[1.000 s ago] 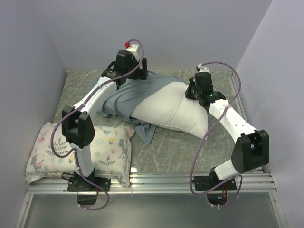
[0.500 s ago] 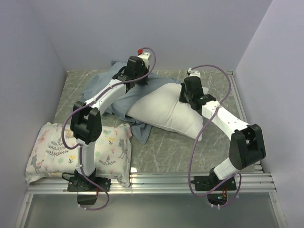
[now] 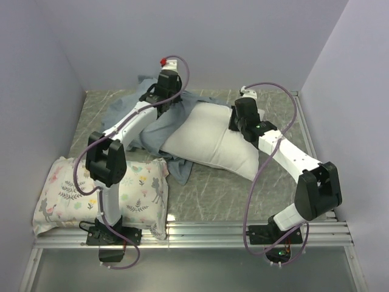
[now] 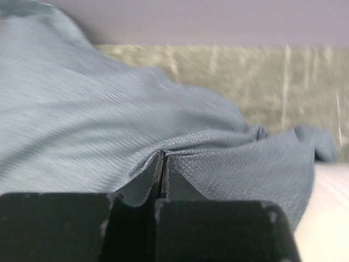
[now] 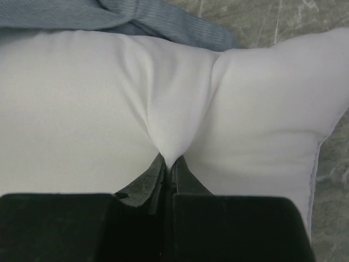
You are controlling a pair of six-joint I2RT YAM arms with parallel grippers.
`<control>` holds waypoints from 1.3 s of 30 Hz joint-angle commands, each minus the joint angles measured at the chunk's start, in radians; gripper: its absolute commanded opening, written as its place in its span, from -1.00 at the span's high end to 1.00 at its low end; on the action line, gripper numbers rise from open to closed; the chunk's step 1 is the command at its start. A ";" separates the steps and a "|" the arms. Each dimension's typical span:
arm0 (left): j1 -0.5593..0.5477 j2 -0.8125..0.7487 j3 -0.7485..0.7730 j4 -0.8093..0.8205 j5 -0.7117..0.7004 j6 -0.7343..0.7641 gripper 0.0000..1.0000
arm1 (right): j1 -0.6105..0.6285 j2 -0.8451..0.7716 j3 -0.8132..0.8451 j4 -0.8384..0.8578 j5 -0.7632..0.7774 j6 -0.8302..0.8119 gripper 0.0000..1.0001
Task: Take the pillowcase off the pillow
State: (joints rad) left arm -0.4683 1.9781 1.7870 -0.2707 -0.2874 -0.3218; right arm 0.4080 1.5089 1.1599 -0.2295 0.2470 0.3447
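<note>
The grey marbled table (image 3: pixel 213 188) carries the plump white rectangular pillow (image 3: pixel 206 143) at its centre. The slate-blue cloth pillowcase (image 3: pixel 180 169) lies bunched at the pillow's 10 o'clock side, covering only that end. The right gripper (image 5: pixel 169 161), jaws closed, pinches a fold of pillow fabric near 1 o'clock, probably as an anchor. The left gripper (image 4: pixel 163 155), clamped on pillowcase cloth at 11 o'clock, is placed to pull it.
</note>
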 commanded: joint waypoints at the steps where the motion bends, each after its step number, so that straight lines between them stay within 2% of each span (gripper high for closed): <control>1: 0.103 -0.104 0.017 -0.004 -0.185 -0.080 0.99 | -0.023 -0.045 0.032 -0.102 0.061 -0.001 1.00; 5: 0.198 -0.090 0.068 -0.099 -0.184 -0.161 0.99 | -0.093 -0.076 0.050 -0.128 0.031 0.016 1.00; 12: 0.339 -0.117 0.012 -0.153 -0.197 -0.264 0.99 | -0.228 -0.188 0.070 -0.178 -0.009 0.039 1.00; 14: 0.387 -0.125 -0.003 -0.148 -0.153 -0.284 0.99 | -0.261 -0.228 0.070 -0.185 -0.020 0.040 1.00; 22: 0.366 -0.085 -0.018 -0.113 0.031 -0.217 0.99 | -0.270 -0.191 0.026 -0.153 -0.052 0.060 1.00; 24: 0.349 -0.064 -0.008 -0.139 0.013 -0.207 0.99 | -0.270 -0.167 0.018 -0.149 -0.046 0.060 1.00; 26: 0.344 -0.047 -0.006 -0.142 0.069 -0.195 0.99 | -0.270 -0.153 0.023 -0.151 -0.064 0.045 0.99; 27: 0.327 -0.044 -0.009 -0.145 0.074 -0.191 0.99 | -0.265 -0.154 0.026 -0.148 -0.086 0.039 0.84; 28: 0.317 -0.044 -0.021 -0.139 0.077 -0.180 0.99 | -0.258 -0.162 0.027 -0.139 -0.147 0.030 0.42; 31: 0.271 -0.045 -0.035 -0.128 0.070 -0.155 0.99 | -0.120 -0.200 0.073 -0.158 -0.114 -0.044 -0.32; 34: 0.251 -0.030 -0.026 -0.145 0.060 -0.166 0.99 | 0.035 -0.222 0.090 -0.200 -0.003 -0.105 -0.54; 39: 0.237 -0.018 -0.020 -0.166 0.051 -0.169 0.99 | 0.216 -0.274 -0.021 -0.150 0.116 -0.127 -0.70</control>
State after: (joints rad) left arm -0.2256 1.9549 1.7542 -0.4320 -0.1982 -0.5114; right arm 0.5571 1.2919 1.1763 -0.4038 0.2436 0.2657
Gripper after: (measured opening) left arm 0.011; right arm 0.836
